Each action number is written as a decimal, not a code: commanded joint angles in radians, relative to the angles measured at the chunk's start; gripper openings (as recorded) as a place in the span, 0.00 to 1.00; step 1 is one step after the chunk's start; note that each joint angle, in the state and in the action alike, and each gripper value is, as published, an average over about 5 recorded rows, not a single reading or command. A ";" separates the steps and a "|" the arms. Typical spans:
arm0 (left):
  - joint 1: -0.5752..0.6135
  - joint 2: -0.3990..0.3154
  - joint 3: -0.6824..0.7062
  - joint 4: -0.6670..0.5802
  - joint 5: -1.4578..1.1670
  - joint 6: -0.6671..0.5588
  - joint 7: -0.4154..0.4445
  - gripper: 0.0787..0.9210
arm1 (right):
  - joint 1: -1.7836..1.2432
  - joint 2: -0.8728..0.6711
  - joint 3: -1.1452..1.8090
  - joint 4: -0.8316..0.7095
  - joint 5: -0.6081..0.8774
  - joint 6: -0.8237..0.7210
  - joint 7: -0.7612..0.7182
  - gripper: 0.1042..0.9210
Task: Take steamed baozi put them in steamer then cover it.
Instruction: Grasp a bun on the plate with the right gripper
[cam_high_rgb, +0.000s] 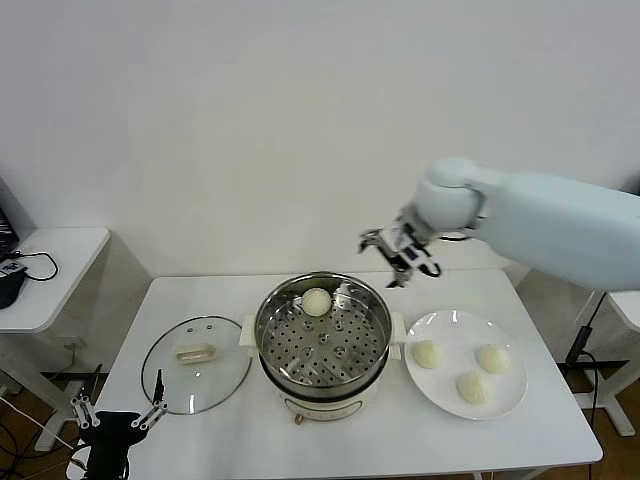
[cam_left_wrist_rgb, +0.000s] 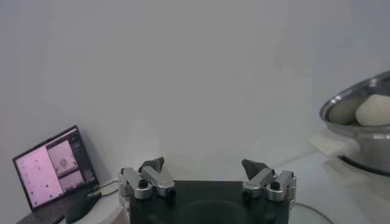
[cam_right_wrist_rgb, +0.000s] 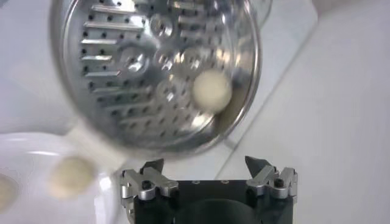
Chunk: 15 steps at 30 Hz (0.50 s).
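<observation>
Before plain white wall, white table (cam_high_rgb: 200, 300).

A white plate (cam_high_rgb: 445, 385) sits on the white table (cam_high_rgb: 200, 295); a side table (cam_high_rgb: 60, 250) carries a lit tablet (cam_left_wrist_rgb: 55, 167).

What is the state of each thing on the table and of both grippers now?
Steamer: uncovered, one bun inside.
Bun in steamer: resting on the perforated tray, at the far side.
Three buns: lying on the plate, not yet moved.
Plate: on the table, right of the steamer.
Lid: flat on the table, left of the steamer.
Right gripper: open, empty, raised behind the steamer.
Left gripper: open, empty, raised at the table's front left corner.
</observation>
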 joint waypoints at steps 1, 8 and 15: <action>-0.002 0.005 0.001 0.006 0.002 -0.002 -0.001 0.88 | -0.048 -0.333 0.024 0.132 0.004 -0.176 -0.024 0.88; -0.001 0.010 0.003 0.011 0.002 0.000 0.002 0.88 | -0.340 -0.379 0.181 0.120 -0.073 -0.163 -0.008 0.88; 0.000 0.004 -0.001 0.006 0.003 0.003 0.008 0.88 | -0.570 -0.331 0.325 0.047 -0.160 -0.142 0.011 0.88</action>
